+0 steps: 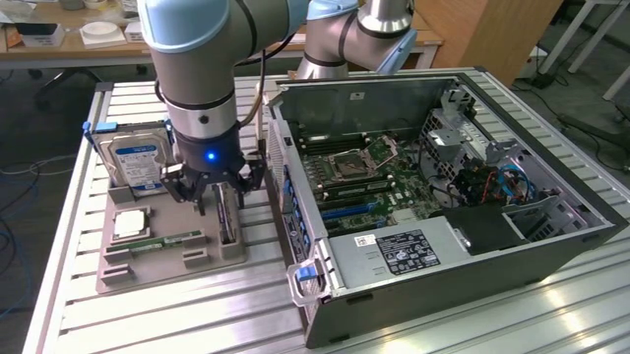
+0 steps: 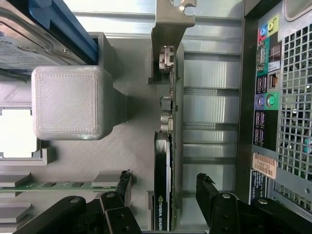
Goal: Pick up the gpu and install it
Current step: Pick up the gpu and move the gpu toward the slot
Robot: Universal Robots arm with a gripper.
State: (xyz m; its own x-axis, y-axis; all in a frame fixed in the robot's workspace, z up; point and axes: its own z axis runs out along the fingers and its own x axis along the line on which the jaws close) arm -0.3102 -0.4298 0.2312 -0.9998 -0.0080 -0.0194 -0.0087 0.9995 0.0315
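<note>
Gpu (image 2: 161, 195) between wide-spread gripper (image 2: 163, 178) (on edge)

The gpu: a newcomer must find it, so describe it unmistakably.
Beside the open computer case lies a grey tray. On its case-side edge stands the gpu: a thin dark upright card, unlike the silver hard drive and green memory stick.

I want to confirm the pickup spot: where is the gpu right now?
The gpu stands on edge in the grey holder tray, along the tray's side nearest the computer case, between the fingers of the open gripper.
</note>
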